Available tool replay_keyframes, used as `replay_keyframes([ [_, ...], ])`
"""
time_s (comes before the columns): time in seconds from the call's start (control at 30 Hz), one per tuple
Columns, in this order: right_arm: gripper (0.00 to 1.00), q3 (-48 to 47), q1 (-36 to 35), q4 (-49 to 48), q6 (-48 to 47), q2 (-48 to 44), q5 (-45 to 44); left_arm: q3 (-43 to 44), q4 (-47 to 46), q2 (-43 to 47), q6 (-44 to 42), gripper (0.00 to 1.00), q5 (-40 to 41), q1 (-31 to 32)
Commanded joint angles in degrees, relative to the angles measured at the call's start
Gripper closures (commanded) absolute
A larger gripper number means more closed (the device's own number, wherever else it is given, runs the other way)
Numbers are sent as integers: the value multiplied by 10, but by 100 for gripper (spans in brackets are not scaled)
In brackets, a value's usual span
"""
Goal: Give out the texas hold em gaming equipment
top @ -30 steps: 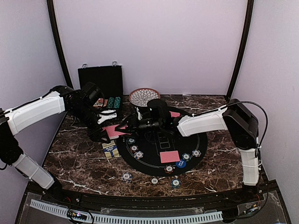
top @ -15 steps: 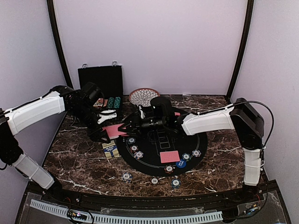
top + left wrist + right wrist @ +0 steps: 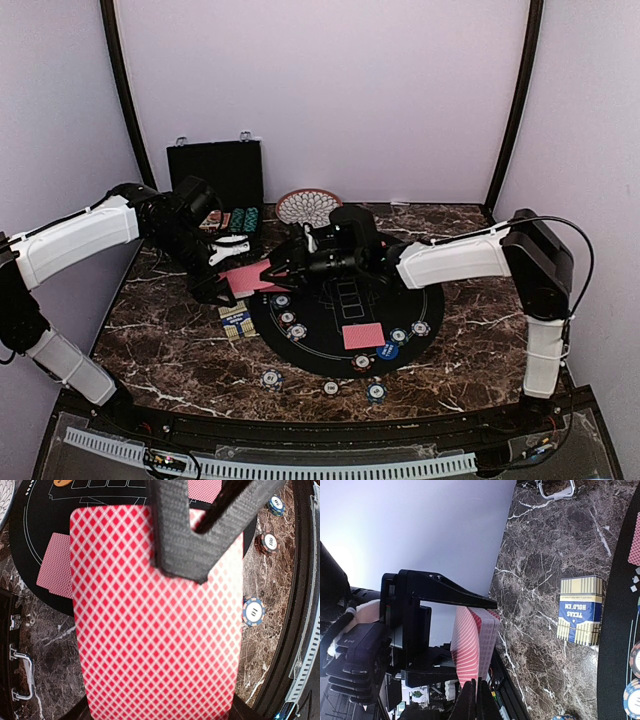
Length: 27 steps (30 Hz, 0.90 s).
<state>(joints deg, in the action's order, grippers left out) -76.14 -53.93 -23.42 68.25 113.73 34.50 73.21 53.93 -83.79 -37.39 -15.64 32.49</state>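
Enclosure: pale lilac walls, with black curved posts at the rear corners. The surface is a dark brown veined marble table [image 3: 170,340] with a round black mat [image 3: 325,350] at its centre.

Around the mat:
- A patterned dish [image 3: 308,207] stands just behind the far edge.
- A black hinged case [image 3: 215,172] stands behind and to the left, its lid raised against the wall.
- A striped card box [image 3: 235,320] lies flat just off the left edge.
- Three loose chips [image 3: 271,378] lie on the marble in front.

On the mat:
- One face-down card [image 3: 363,336] lies toward the front, with a blue button disc [image 3: 388,350] just beside it.
- Striped poker chips [image 3: 297,331] sit at the left and at the front right.

Left gripper [image 3: 225,283]: held above the mat's left edge, clamped on a deck of red-backed cards [image 3: 250,277].

Right gripper [image 3: 272,270]: reaches across the mat from the right. Its fingers are pressed together on the edge of the top card [image 3: 150,645] of that deck. Whether more than one card sits between them cannot be told.

Change from one second ago: the right gripper's fingers were then already at the deck, further left than now. The arm has since moved a little right. The left arm, the deck and the items on and around the mat have not moved.
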Motion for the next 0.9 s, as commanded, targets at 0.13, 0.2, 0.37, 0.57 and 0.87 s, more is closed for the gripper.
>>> replay_keyframes([
  [0.13,100,48,20,-10,2,-64,3,10,8,12,-9,100,-11,1],
  [0.2,100,66,25,-18,9,-75,8,10,7,12,-8,100,-10,2],
  [0.37,100,120,37,-30,21,-113,18,9,8,14,-10,100,-8,2],
  [0.57,100,207,62,-40,34,-173,26,9,11,15,-12,100,-7,1],
  [0.87,100,337,124,77,-33,-266,30,10,14,18,-12,100,-6,1],
])
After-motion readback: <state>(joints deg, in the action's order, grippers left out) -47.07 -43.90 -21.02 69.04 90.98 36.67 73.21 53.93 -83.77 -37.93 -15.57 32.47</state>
